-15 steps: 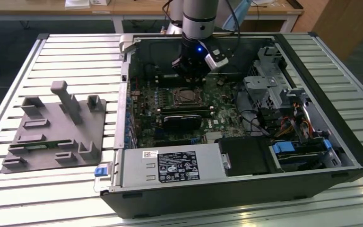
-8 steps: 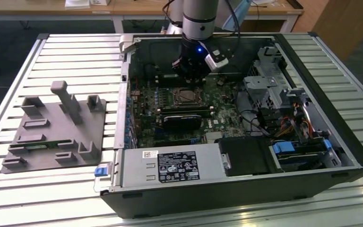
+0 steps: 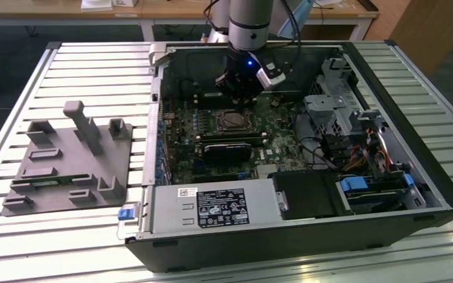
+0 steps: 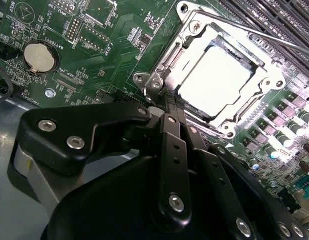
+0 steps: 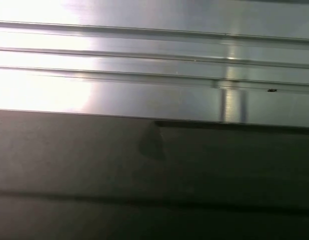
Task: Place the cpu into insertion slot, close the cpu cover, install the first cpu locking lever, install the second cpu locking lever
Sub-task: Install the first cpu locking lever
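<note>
One open computer case (image 3: pixel 305 194) lies on a slatted metal table (image 3: pixel 53 236) in the exterior view, with the green motherboard (image 3: pixel 235 132) exposed inside. The gripper (image 3: pixel 238 94) hangs over the far part of the board, just beyond the insertion slot (image 3: pixel 232 121); from here its fingers cannot be judged. A grey parts fixture (image 3: pixel 65 168) sits on the table toward the exterior view's left, close beside the case.

In the second wrist view, the cpu (image 4: pixel 214 82) lies seated in the insertion slot, its bright metal top framed by the cpu cover (image 4: pixel 267 75), which lies flat around it. The gripper (image 4: pixel 167 102) has its black fingers (image 4: pixel 169 125) pressed together, holding nothing, their tips at the cover's near edge. A thin locking lever (image 4: pixel 254 36) runs along the far side. A round coin battery (image 4: pixel 39 56) sits on the board, well apart.

In the first wrist view, bright table slats (image 5: pixel 154 60) meet a dark flat surface (image 5: pixel 154 175).
</note>
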You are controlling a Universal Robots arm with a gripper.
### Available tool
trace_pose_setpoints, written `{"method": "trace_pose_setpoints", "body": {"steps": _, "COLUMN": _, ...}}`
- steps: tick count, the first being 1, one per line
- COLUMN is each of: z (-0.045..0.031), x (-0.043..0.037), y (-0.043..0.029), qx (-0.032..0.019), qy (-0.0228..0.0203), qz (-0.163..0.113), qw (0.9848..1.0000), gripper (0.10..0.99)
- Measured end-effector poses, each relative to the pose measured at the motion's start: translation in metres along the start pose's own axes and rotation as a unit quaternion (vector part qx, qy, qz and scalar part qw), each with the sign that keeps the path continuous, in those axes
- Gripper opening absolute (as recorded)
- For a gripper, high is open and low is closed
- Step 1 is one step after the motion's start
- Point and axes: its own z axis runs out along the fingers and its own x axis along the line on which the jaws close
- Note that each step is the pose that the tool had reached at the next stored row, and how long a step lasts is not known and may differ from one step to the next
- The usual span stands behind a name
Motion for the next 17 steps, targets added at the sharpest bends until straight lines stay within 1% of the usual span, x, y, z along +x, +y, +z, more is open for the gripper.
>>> {"method": "trace_pose_setpoints", "body": {"steps": 2, "z": -0.001, "x": -0.0001, "y": 0.0003, "qx": -0.0005, "qy": -0.0002, "qz": 0.0, "qw": 1.0, "gripper": 0.114}}
{"method": "trace_pose_setpoints", "body": {"steps": 4, "z": -0.0045, "x": -0.0004, "y": 0.0006, "qx": -0.0012, "qy": -0.0007, "qz": 0.0, "qw": 1.0, "gripper": 0.114}}
{"method": "trace_pose_setpoints", "body": {"steps": 9, "z": -0.0197, "x": -0.0001, "y": -0.0002, "qx": -0.0006, "qy": -0.0003, "qz": 0.0, "qw": 1.0, "gripper": 0.114}}
{"method": "trace_pose_setpoints", "body": {"steps": 17, "z": -0.0204, "x": -0.0001, "y": -0.0015, "qx": -0.0006, "qy": -0.0003, "qz": 0.0, "qw": 1.0, "gripper": 0.114}}
